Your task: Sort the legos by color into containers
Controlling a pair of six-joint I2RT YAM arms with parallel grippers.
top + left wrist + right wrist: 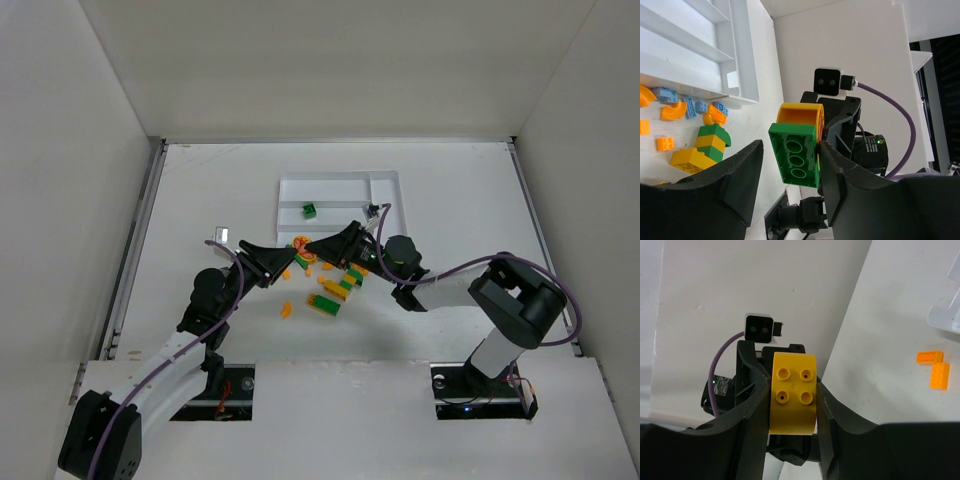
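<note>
My right gripper (792, 405) is shut on a yellow curved brick (792, 392) and holds it above the table. In the left wrist view that yellow brick (799, 112) has a green brick (794, 155) joined to it, with a thin red-orange layer between. My left gripper (788, 167) is open around the green brick; one finger (840, 175) touches it and the other stands apart. In the top view both grippers meet tip to tip at this stack (303, 247), just in front of the white tray (340, 181). A green brick (310, 210) lies in one tray slot.
Loose green, yellow and orange bricks (335, 290) lie on the table below the grippers. Orange and light blue pieces (687, 107) and a green-yellow stack (712, 142) lie next to the tray wall (742, 60). Two orange bricks (935, 367) lie to the right.
</note>
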